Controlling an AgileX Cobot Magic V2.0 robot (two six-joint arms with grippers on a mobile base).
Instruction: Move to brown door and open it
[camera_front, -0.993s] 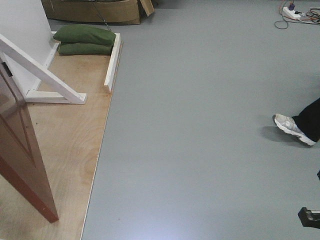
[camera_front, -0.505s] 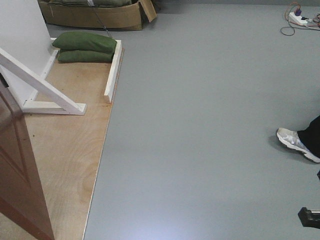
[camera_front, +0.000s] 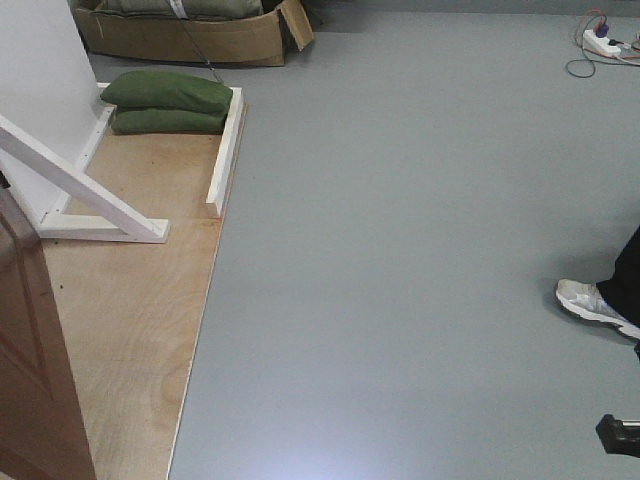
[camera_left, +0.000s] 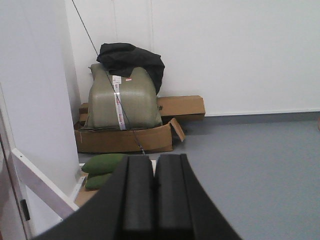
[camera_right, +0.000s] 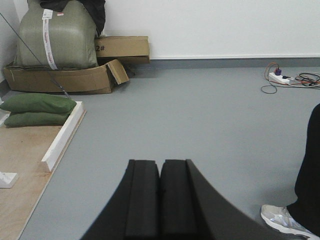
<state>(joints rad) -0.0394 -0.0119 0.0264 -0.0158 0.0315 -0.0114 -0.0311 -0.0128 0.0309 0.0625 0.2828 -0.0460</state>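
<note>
Over the last second the front view slides: the brown door (camera_front: 30, 380) slips further towards the left edge until its bottom corner drops out of sight. The 2 green sandbags (camera_front: 165, 92) and the shoe (camera_front: 595, 305) of a bystander drift lower in the picture, and more of the cardboard box (camera_front: 190, 35) shows at the top. I judge that the base is rolling forward past a door that already stands swung out over the plywood floor (camera_front: 130, 300), so the opening looks largely done.

The left claw (camera_left: 152, 200) has its 2 pads pressed together with nothing between them, touching nothing. The right claw (camera_right: 160, 200) is the same: pinched flat, empty, over bare grey floor.

The door shows only as a strip at the left edge of the left wrist view; from the front view I place it left of the left claw. The sandbags lie ahead and left of both claws, and the box lies beyond them.
</note>
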